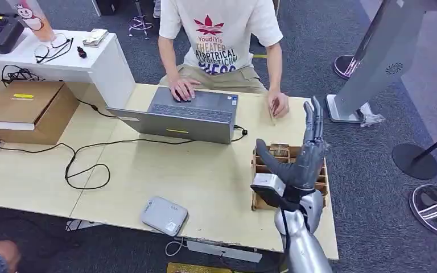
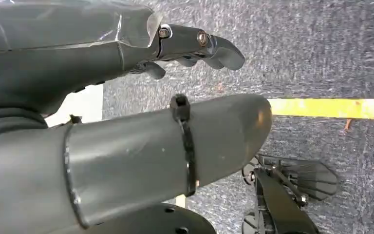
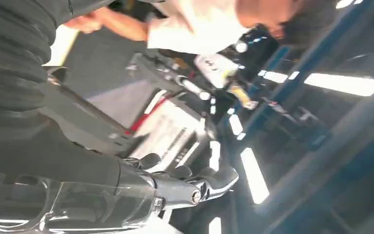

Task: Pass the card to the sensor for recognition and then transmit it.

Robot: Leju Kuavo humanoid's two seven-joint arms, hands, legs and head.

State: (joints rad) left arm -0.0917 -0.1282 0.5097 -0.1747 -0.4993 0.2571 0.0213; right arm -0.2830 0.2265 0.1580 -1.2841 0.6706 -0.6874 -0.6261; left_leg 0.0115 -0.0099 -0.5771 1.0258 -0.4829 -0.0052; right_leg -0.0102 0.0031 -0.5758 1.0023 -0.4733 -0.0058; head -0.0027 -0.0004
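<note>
Right hand point(image 1: 310, 156) raised over the brown slotted cardboard card box point(image 1: 260, 170), fingers straight and apart, holding nothing (cards seemingly in the box slots). Judged step: drawing back after handing the person a card. Next: drawing back past the box, still empty, to the table's front right.

The right hand point(image 1: 307, 153) is raised over a cardboard organiser point(image 1: 262, 170) at the tabletop's point(image 1: 205, 170) right edge, fingers extended and apart, holding nothing. A grey sensor point(image 1: 164, 215) lies near the front edge. Across the tabletop a person point(image 1: 219, 40) sits with one hand on a laptop point(image 1: 182, 116). A cardboard box point(image 1: 28, 111) sits far left.
</note>
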